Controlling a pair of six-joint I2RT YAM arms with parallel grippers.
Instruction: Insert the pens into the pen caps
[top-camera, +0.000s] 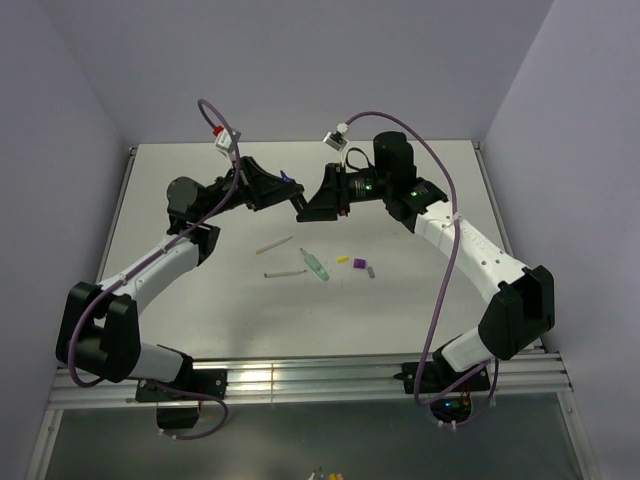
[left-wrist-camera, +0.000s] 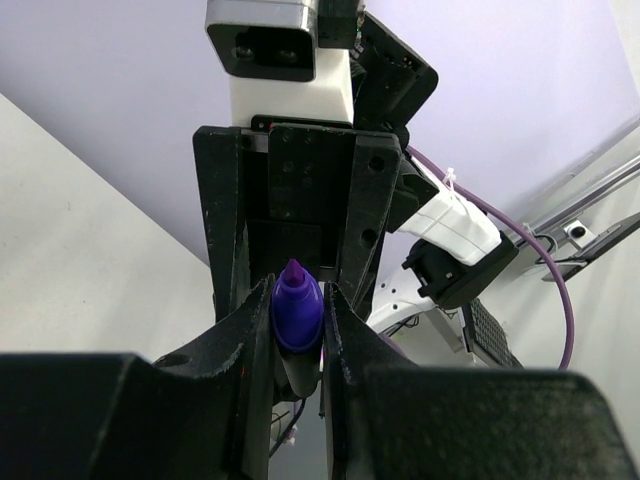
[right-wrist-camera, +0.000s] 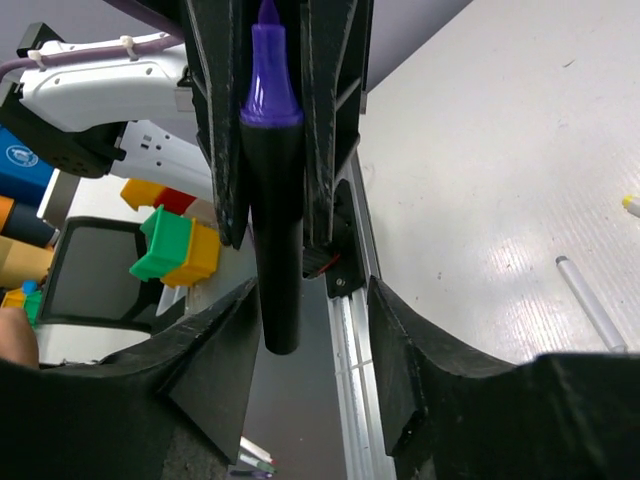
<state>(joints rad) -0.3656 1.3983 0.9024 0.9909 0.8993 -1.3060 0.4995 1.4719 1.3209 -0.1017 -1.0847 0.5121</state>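
Note:
My left gripper is shut on the black pen with the purple tip and holds it in the air above the table's back middle. My right gripper faces it, open. The pen's black rear end hangs between the right jaws, nearer the left one, with a gap on both sides. On the table lie the pale yellow-white pen, the grey-white pen, the green pen, the yellow cap, the purple cap and the grey cap.
The metal rail runs along the table's near edge, between the arm bases. Green and yellow blocks stand off the table beyond the rail. Lilac walls close in the back and sides.

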